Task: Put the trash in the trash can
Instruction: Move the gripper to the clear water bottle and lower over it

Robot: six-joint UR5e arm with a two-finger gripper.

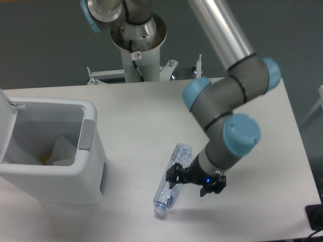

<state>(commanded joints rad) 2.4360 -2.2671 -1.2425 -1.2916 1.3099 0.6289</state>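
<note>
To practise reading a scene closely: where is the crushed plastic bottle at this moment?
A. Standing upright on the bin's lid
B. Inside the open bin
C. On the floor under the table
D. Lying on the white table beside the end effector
D: the bottle lies on the table at the end effector, well right of the open trash can.

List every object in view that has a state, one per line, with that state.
trash can: lid open, some white material inside.
bottle: crushed, capped, lying flat on the table, outside the can.
hand: down at the bottle's side; open or shut cannot be told.
</note>
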